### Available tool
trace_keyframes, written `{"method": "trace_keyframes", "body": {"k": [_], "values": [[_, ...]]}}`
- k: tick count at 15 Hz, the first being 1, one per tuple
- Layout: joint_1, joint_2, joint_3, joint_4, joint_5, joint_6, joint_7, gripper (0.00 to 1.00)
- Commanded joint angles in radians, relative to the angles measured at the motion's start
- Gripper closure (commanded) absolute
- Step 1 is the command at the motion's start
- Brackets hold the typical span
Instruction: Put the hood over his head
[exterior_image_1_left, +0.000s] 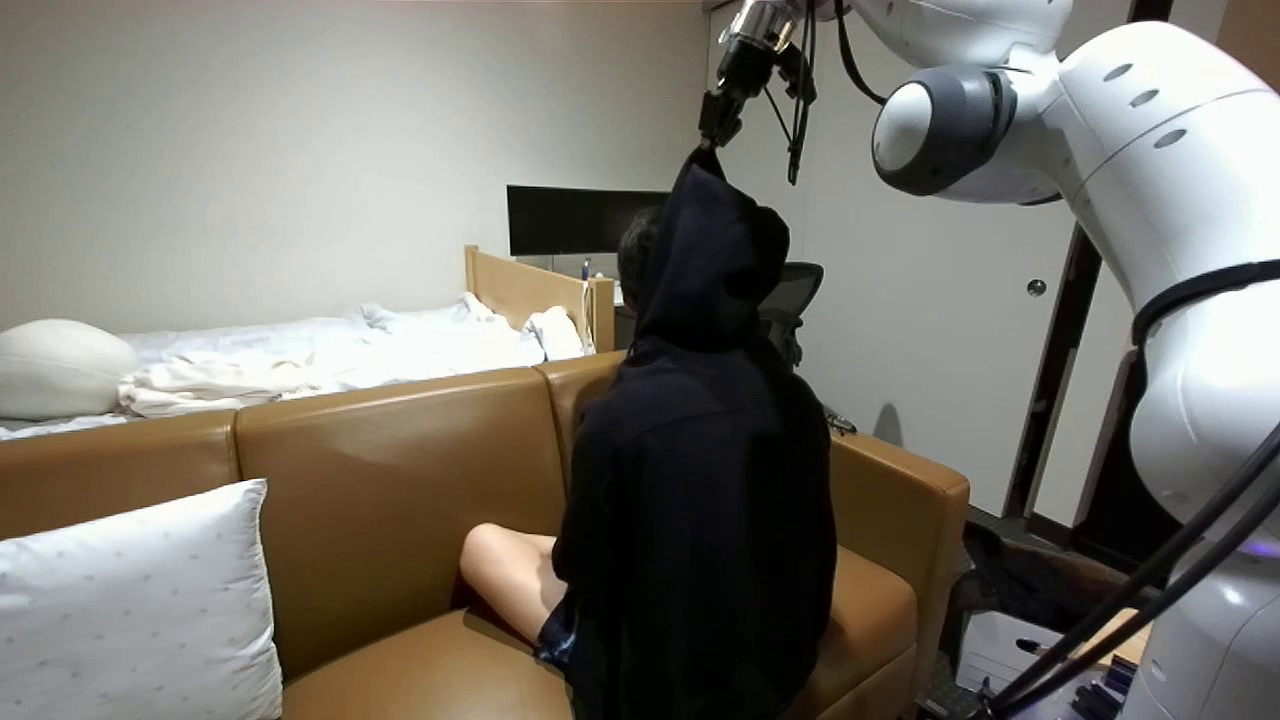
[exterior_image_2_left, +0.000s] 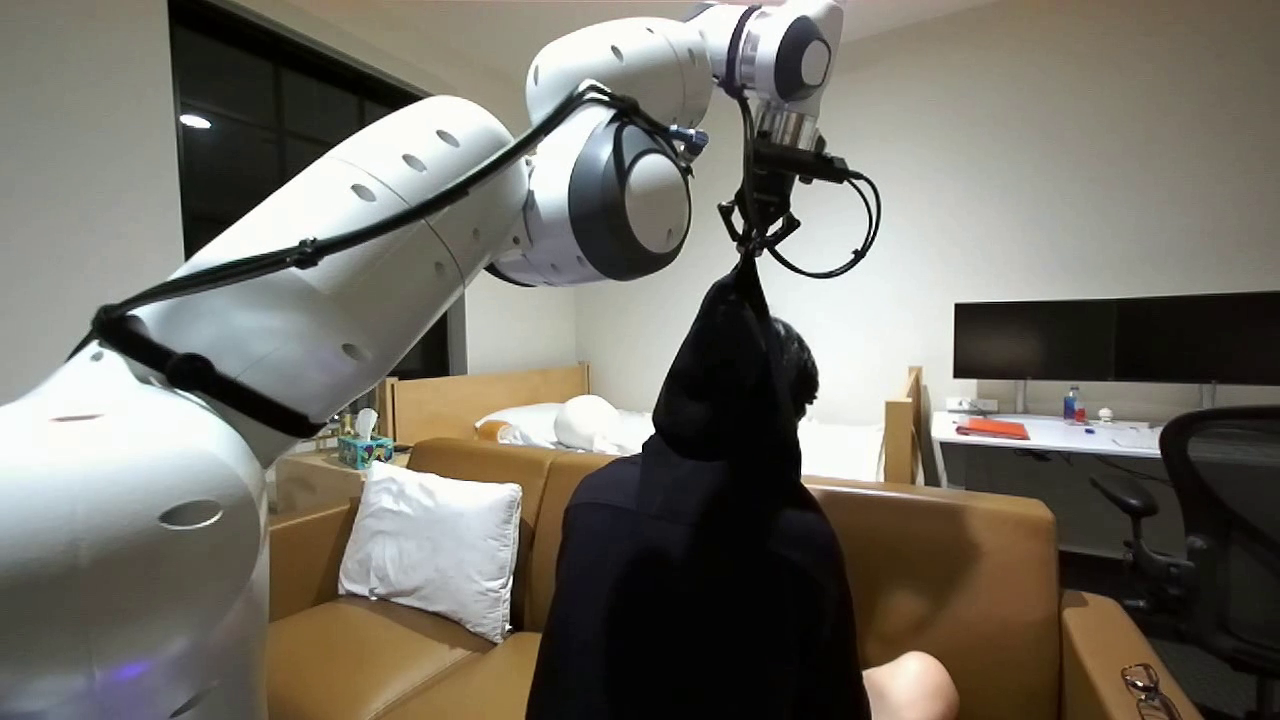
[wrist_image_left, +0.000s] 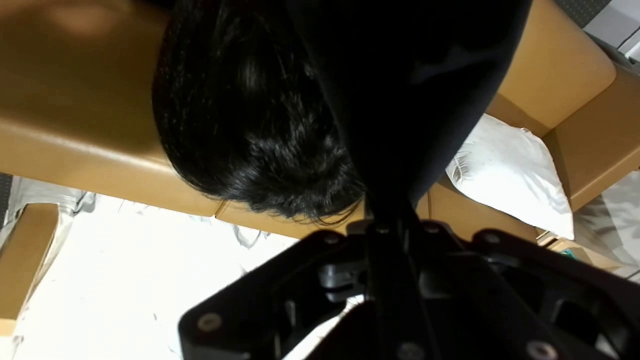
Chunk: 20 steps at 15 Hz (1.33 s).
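Wrist view and both exterior views alike take in the brown sofa (exterior_image_1_left: 400, 470), and both exterior views show the white robot arm (exterior_image_2_left: 370, 260) arched above it. They look onto the back of his black sweatshirt (exterior_image_1_left: 710, 530). Its hood (exterior_image_2_left: 715, 370) is stretched up into a peak behind his head (wrist_image_left: 260, 130), the crown uncovered. At that peak the gripper (exterior_image_2_left: 748, 248) pinches the cloth by its very tip.

That small hold is, I judge, the weak point: with too hard a pull the tip could slip out and the hood flop down the back, or the sweatshirt tug at his neck. Let go before the rim clears the crown, and it would probably fall short. Too steep a descent could knock the gripper against his head.

Only the wrist view shows how much hair lies bare, with the hood's edge running past it; in both exterior views the cloth hides most of the head. Smallest of all, loose hair ends (wrist_image_left: 320, 212) appear near the jaws in the wrist view, and might snag.
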Motion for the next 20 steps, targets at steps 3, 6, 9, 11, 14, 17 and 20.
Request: {"method": "trace_keyframes", "body": {"k": [3, 6, 9, 11, 14, 17, 20], "values": [[-0.009, 0.000, 0.039, 0.000, -0.031, 0.002, 0.006, 0.99], [-0.013, 0.006, 0.047, -0.001, -0.039, 0.004, 0.009, 0.99], [-0.018, 0.012, 0.046, -0.001, -0.051, 0.009, 0.015, 0.99], [-0.021, 0.017, 0.044, -0.001, -0.059, 0.014, 0.020, 0.99], [-0.027, 0.022, 0.041, -0.001, -0.070, 0.015, 0.026, 0.99], [-0.033, 0.030, 0.038, -0.001, -0.081, 0.021, 0.033, 0.99], [-0.042, 0.047, 0.035, -0.002, -0.087, 0.027, 0.055, 0.99]]}}
